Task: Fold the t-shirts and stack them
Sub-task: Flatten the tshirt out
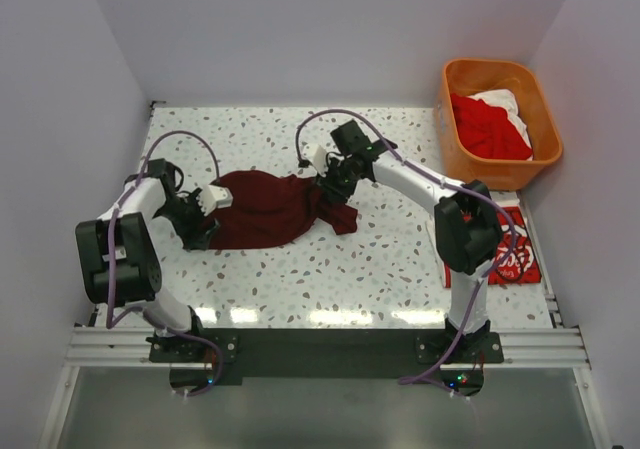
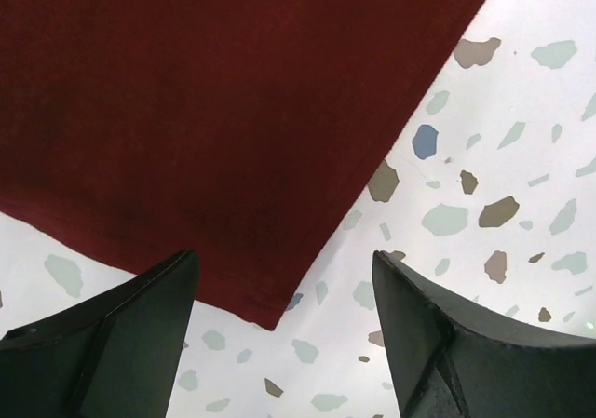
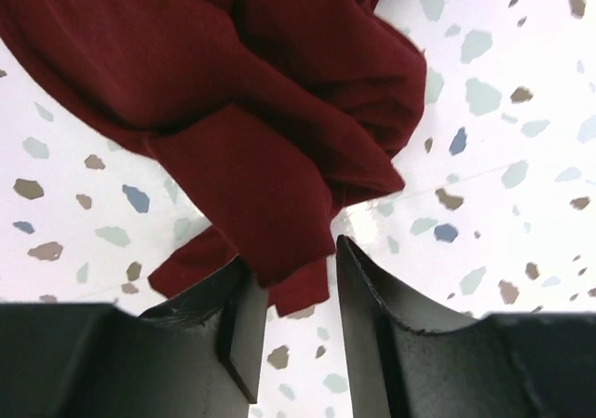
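Observation:
A dark maroon t-shirt (image 1: 270, 209) lies on the speckled table, flat on its left side and bunched into folds at its right end. My left gripper (image 1: 205, 214) is open just over the shirt's lower left corner (image 2: 270, 316), which lies between the jaws (image 2: 284, 288) without touching them. My right gripper (image 1: 330, 184) is at the bunched right end; its jaws (image 3: 293, 297) stand partly apart around a tongue of maroon cloth (image 3: 279, 213), with table showing between them. A red Coca-Cola t-shirt (image 1: 512, 257) lies folded at the right, partly hidden by the right arm.
An orange plastic basket (image 1: 545, 119) stands at the back right corner, holding a red shirt (image 1: 485, 129) and a white one (image 1: 505, 101). Walls close in the table on the left, back and right.

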